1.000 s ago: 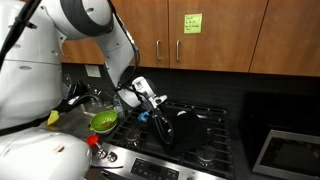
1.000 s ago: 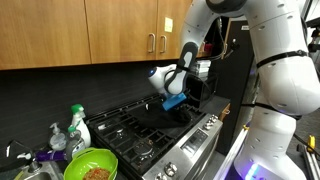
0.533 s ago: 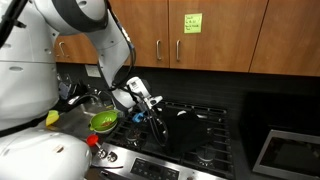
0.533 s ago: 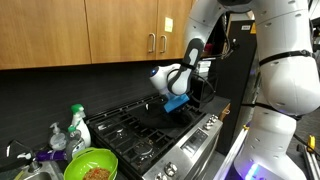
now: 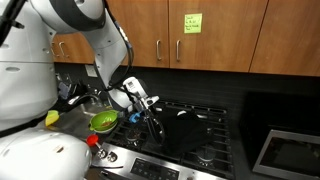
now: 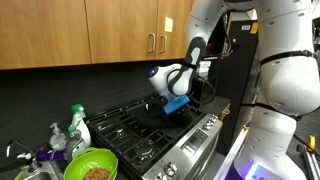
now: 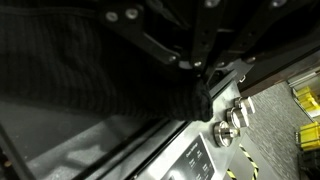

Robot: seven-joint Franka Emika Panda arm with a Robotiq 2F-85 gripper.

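My gripper (image 5: pixel 149 112) hangs low over the left side of the black gas stove (image 5: pixel 205 135), and is also seen in an exterior view (image 6: pixel 178 99). Its jaws are shut on a black cloth (image 5: pixel 156 126) that dangles beneath them toward the burner grates. In the wrist view the ribbed black cloth (image 7: pixel 90 70) fills the upper left, with the gripper (image 7: pixel 196 68) coming in from the top. Below it lie the stove's steel front panel (image 7: pixel 185 155) and its knobs (image 7: pixel 237 115). A blue piece (image 6: pixel 175 104) shows just under the gripper; what it is I cannot make out.
A green bowl (image 5: pixel 104 121) with food sits on the counter beside the stove, also seen nearer the camera (image 6: pixel 90 165). Soap bottles (image 6: pixel 77 126) stand behind it. Wooden cabinets (image 5: pixel 200 30) hang above. Yellow-black tape (image 7: pixel 252 160) marks the floor in front of the stove.
The gripper has shifted a little sideways toward the green bowl with the black cloth still hanging from it. Its jaws have stayed shut.
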